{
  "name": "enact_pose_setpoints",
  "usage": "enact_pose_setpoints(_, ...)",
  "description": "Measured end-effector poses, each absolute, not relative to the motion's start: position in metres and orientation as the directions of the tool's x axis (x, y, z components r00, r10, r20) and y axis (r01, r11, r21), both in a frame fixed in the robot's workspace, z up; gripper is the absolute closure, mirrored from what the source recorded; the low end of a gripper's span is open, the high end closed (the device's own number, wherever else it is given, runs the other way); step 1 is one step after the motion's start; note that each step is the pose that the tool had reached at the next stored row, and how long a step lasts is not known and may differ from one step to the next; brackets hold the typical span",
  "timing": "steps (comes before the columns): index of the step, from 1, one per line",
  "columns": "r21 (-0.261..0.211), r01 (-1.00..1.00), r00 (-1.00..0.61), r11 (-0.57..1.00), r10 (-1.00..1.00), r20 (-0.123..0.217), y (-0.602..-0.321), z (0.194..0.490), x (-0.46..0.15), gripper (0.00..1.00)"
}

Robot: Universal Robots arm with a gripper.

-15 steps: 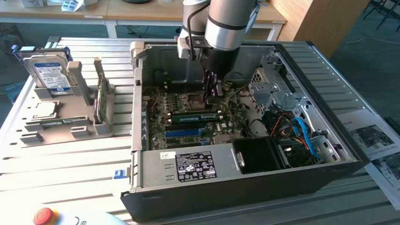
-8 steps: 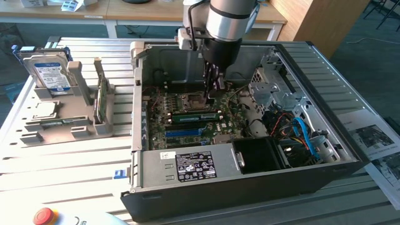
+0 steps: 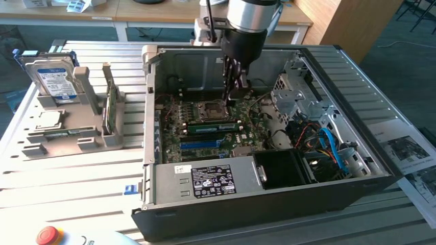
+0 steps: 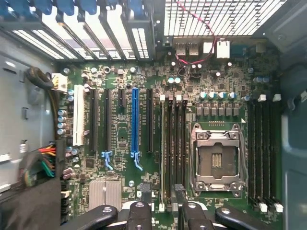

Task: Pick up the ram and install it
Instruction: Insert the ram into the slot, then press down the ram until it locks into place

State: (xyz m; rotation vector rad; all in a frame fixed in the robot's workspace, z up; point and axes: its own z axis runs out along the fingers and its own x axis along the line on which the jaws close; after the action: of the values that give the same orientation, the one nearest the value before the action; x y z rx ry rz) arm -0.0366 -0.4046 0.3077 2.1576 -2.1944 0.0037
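End effector (image 3: 236, 91): jaws apart, empty, low inside computer case (image 3: 272, 209).
Ram (image 3: 212, 126): apparently in motherboard (image 3: 178, 133) slot beside processor socket (image 3: 208, 108).
Risk: stick half-seated if latches unclicked; sideways knock could tilt it.

One computer case (image 3: 259, 209) is lying open, carrying one motherboard (image 4: 158, 81) and one power supply (image 3: 204, 181). On the board one CPU socket (image 4: 218, 160) is showing, with one blue expansion slot (image 4: 135, 120) and one white slot (image 4: 78, 120) among the black ones. One green ram (image 3: 212, 126) is sitting in the board. Outside the case, one hard drive (image 3: 54, 79) is standing in one grey holder (image 3: 89, 139), beside one loose processor (image 3: 49, 120) and one red button (image 3: 49, 235).
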Motion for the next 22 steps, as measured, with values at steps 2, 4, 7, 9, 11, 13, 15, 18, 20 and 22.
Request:
enact_pose_setpoints(2,0.043,-0.999,-0.016,0.018,-0.999,0.049,-0.405,0.313,-0.037,0.69)
enact_pose_setpoints(4,0.043,-0.999,-0.016,0.018,-0.999,0.05,-0.405,0.318,-0.037,0.69)
enact_pose_setpoints(7,0.043,-0.999,-0.016,0.018,-0.999,0.052,-0.405,0.326,-0.037,0.69)
enact_pose_setpoints(9,0.043,-0.999,-0.016,0.018,-0.998,0.053,-0.405,0.33,-0.037,0.69)
enact_pose_setpoints(11,0.043,-0.999,-0.016,0.018,-0.998,0.054,-0.405,0.334,-0.037,0.69)
enact_pose_setpoints(13,0.043,-0.999,-0.016,0.018,-0.998,0.056,-0.405,0.337,-0.037,0.69)
enact_pose_setpoints(15,0.043,-0.999,-0.016,0.018,-0.998,0.056,-0.405,0.337,-0.037,0.69)
enact_pose_setpoints(18,0.043,-0.999,-0.016,0.018,-0.998,0.056,-0.405,0.337,-0.037,0.69)
enact_pose_setpoints(20,0.043,-0.999,-0.016,0.018,-0.998,0.056,-0.405,0.337,-0.037,0.69)
enact_pose_setpoints(22,0.043,-0.999,-0.016,0.018,-0.998,0.056,-0.405,0.337,-0.037,0.69)
